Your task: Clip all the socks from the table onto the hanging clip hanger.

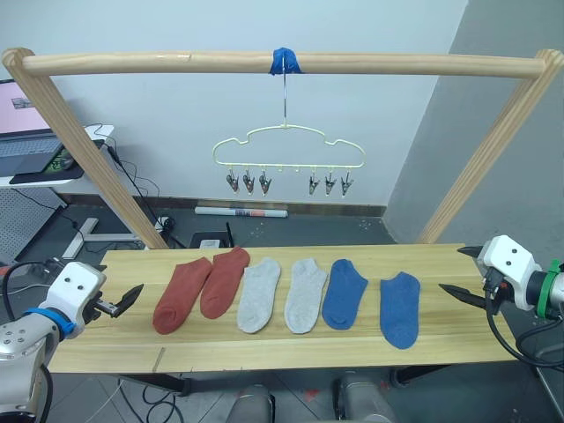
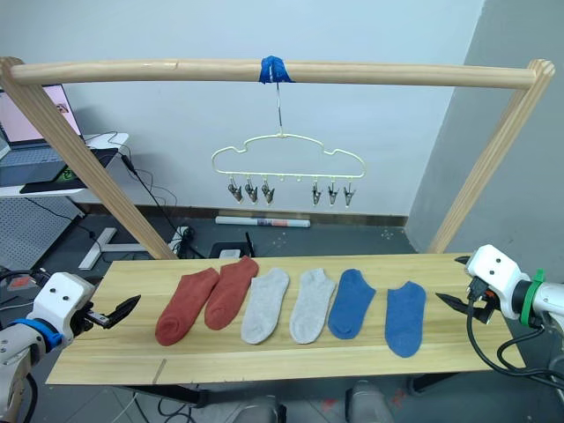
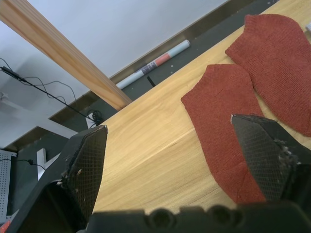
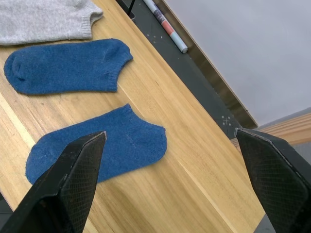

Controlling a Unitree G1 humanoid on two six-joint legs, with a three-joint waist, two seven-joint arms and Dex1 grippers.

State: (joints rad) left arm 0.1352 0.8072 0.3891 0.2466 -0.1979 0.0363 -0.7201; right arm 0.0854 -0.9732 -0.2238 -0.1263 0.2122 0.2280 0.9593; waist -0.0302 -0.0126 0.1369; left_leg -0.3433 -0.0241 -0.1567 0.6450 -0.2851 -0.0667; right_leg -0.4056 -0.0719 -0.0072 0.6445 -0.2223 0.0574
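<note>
I take the table [image 1: 264,352] as my landmark; all six socks lie flat on it in one row, none yet clipped, so I judge the task at its very first step: choosing and picking a sock. From my left along the table run the two rust-red socks [image 1: 199,287], touching each other; then the two grey socks [image 1: 282,294], side by side; then one blue sock [image 1: 344,293], and the far blue sock [image 1: 400,308] set a little apart from it. The clip hanger [image 1: 288,152] hangs above the table's back edge from a wooden rail [image 1: 282,63], its clips [image 1: 264,182] all bare. My left gripper [image 1: 123,300] hovers over the table's left end, near the outer red sock, fingers spread wide and holding nothing; my right gripper [image 1: 463,273] hovers at the table's right end, near the far blue sock, likewise spread and empty. Next I would lower one gripper onto its nearest sock, pinching the cuff so the knit lifts cleanly; then carry it up to a clip.
</note>
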